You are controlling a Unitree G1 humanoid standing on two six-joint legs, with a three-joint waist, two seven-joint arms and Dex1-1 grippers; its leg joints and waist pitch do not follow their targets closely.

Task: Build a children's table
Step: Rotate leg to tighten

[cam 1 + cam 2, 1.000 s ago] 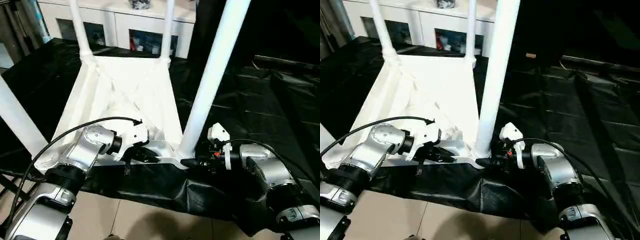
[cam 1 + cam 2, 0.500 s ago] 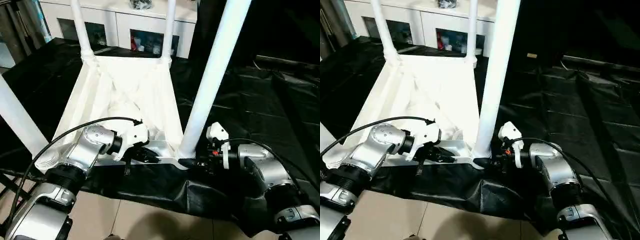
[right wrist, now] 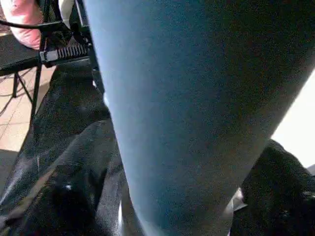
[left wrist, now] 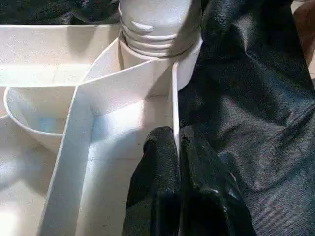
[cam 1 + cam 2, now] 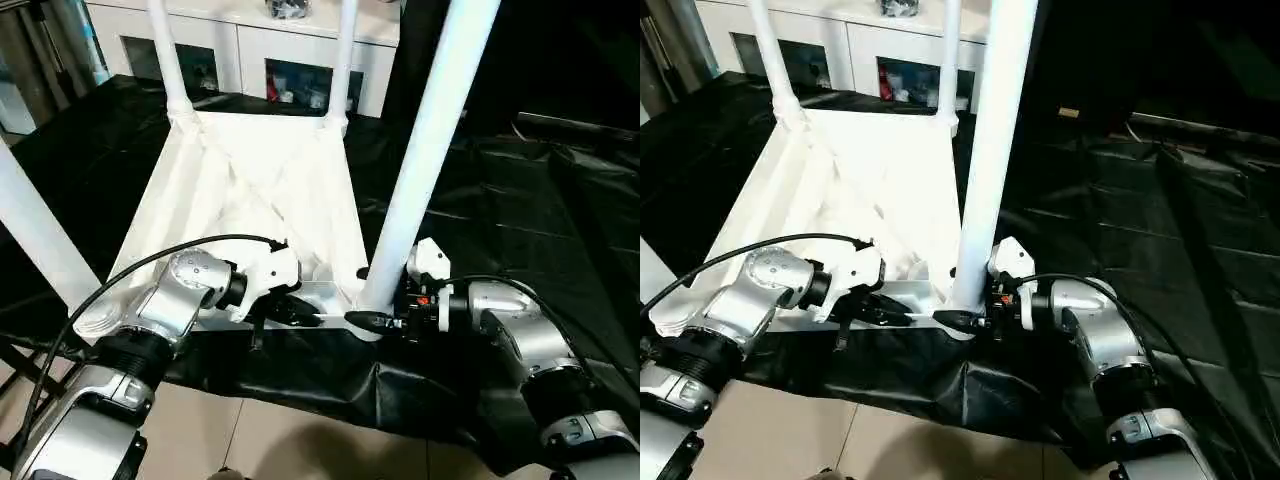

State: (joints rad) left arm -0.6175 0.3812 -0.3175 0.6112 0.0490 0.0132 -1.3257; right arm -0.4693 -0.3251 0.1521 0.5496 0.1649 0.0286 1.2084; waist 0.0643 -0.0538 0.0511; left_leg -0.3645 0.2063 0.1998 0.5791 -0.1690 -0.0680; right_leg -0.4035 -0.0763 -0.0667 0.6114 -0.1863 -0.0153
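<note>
The children's table [image 5: 260, 190] lies upside down on a black sheet, ribbed underside up, with all its white legs standing in the corner sockets. My left gripper [image 5: 300, 312] is shut on the near rim [image 4: 174, 98] of the top, close to the near right socket [image 4: 157, 29]. My right gripper [image 5: 385, 318] is open at the base of the near right leg [image 5: 430, 130]. One black finger passes in front of that leg and one behind it. In the right wrist view the leg [image 3: 187, 108] stands between the fingers [image 3: 64, 196].
The black sheet [image 5: 520, 200] covers the work surface, and its front edge hangs over tan floor [image 5: 280, 440]. A white cabinet [image 5: 250, 50] with glass-fronted compartments stands behind. The near left leg [image 5: 35, 235] rises beside my left arm. A black cable [image 5: 120, 285] loops over my left forearm.
My right gripper has moved left from beside the near right leg's base until its fingers straddle it. The left gripper has kept its hold on the rim.
</note>
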